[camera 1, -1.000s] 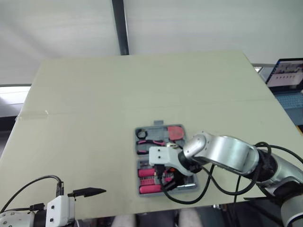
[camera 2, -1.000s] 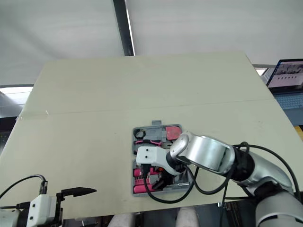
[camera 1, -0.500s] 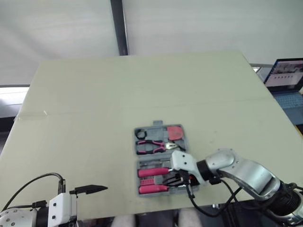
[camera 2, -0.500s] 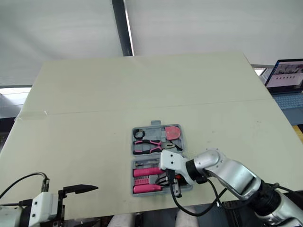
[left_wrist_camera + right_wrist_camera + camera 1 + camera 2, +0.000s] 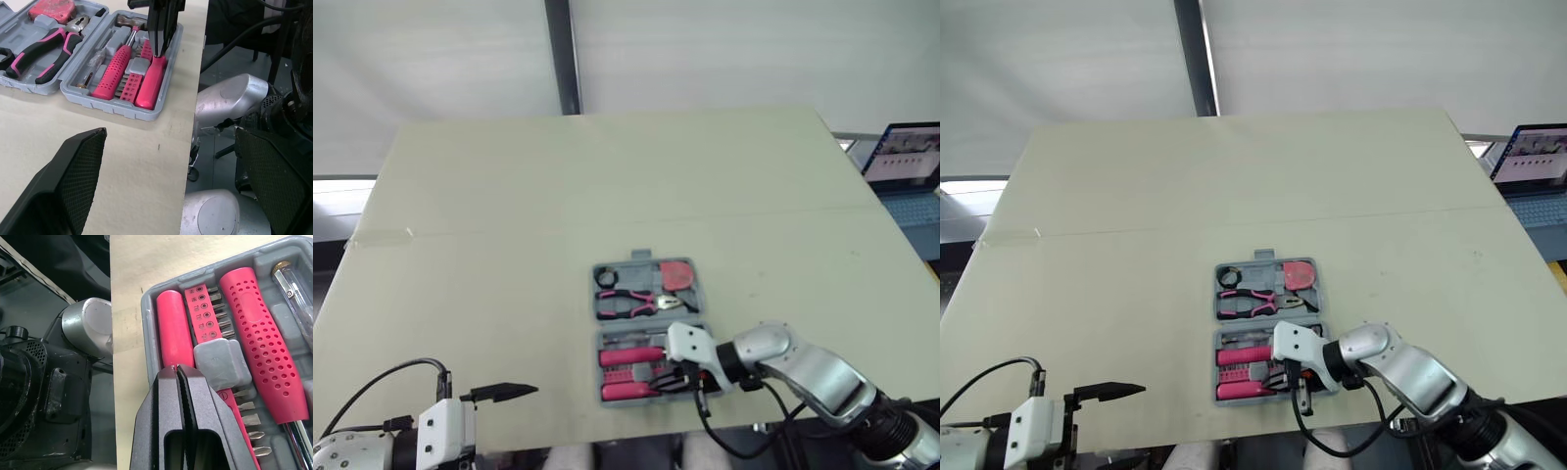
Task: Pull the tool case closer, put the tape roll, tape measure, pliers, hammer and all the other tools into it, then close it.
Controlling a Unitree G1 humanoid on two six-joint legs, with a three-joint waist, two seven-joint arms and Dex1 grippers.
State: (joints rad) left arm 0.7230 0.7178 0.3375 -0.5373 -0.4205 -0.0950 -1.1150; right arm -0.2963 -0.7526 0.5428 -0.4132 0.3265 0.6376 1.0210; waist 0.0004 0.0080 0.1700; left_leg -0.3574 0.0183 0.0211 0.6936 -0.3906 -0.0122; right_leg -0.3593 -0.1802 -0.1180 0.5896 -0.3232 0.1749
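R claw (image 5: 177,371) clenched, empty, over pink handle (image 5: 173,328) in tool case (image 5: 1265,262); L claw (image 5: 168,142) wide apart; bit strip (image 5: 208,308) markings illegible

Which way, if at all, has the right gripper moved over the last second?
Yes. The right gripper drew back from over the middle of the tool case to its near right corner.

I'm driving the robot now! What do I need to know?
Left tool: open, empty, hovering by the table's near edge, left of the case.
Right tool: shut, holding nothing, tips over the smooth pink handle in the near half of the case.
Tool case: open, lying flat close to the near edge. The tape roll, pliers and tape measure sit in its far half, the hammer in its near half.
Done: case pulled close, visible tools packed.
Left: close the case.
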